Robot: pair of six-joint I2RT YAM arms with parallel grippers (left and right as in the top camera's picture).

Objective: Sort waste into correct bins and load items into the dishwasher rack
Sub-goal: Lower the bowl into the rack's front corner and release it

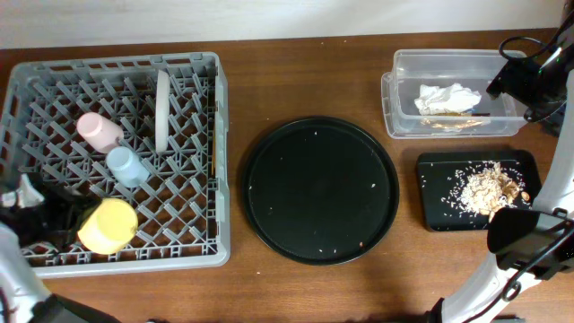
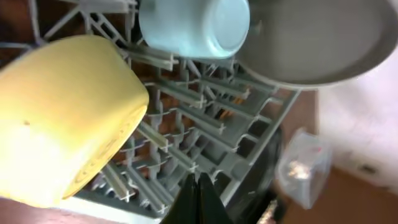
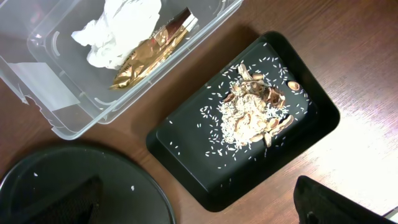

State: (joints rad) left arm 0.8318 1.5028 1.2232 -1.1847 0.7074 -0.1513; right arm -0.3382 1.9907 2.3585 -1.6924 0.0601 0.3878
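The grey dishwasher rack [image 1: 54, 81] holds the pink cup [image 1: 99, 131], the light-blue cup [image 1: 127, 165], the grey plate [image 1: 162, 109] standing on edge, and the yellow bowl [image 1: 108, 225] on its side. My left gripper [image 2: 198, 186] is shut and empty over the rack [image 2: 205, 118], beside the yellow bowl [image 2: 62, 118]. The clear tub [image 3: 56, 106] holds the white napkin [image 3: 118, 28] and the crumpled gold wrapper. The black rectangular tray [image 3: 186, 155] holds the food scraps [image 3: 255, 112]. My right gripper [image 3: 199, 205] is wide open and empty above that tray's near corner.
The large round black tray [image 1: 321, 188] lies mid-table with a few rice grains on it. The right arm [image 1: 520, 231] hangs over the table's right edge. The light-blue cup [image 2: 196, 25] and plate [image 2: 311, 37] are close to my left wrist.
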